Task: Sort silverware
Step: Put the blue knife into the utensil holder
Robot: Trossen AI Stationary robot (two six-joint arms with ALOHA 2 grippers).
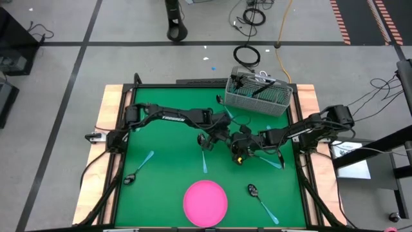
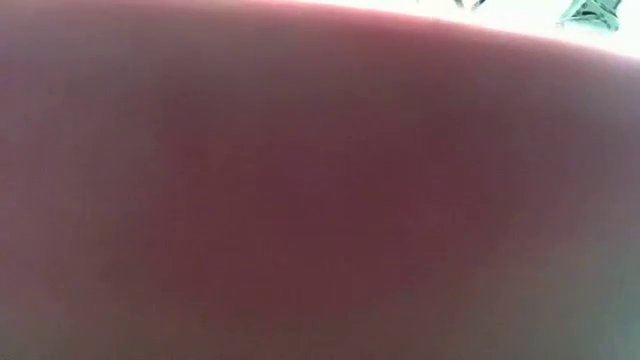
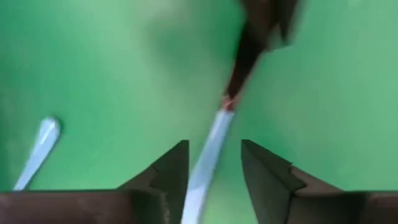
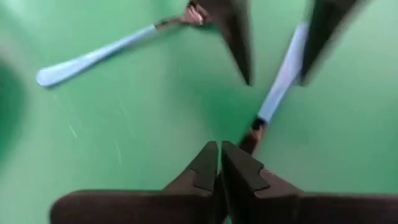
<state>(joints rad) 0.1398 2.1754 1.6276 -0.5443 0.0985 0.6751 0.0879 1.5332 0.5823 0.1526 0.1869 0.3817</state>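
A utensil with a light-blue handle and a dark neck lies on the green table between my two grippers. My left gripper is open, with one finger on each side of the handle, and I see no touch; it also shows in the high view. My right gripper is shut at the utensil's dark head end; in the high view it is at mid-table. A second utensil lies on the table close by. My right gripper's shut fingers stand low over the table at the utensil's dark head end. One finger hides the head, so I cannot tell whether they touch it. The fingers point along the utensil toward my left gripper.
A round pink plate sits at the near edge and fills the low view. A grey wire-mesh basket holding utensils stands at the far right. Loose utensils lie at the left, centre and near right.
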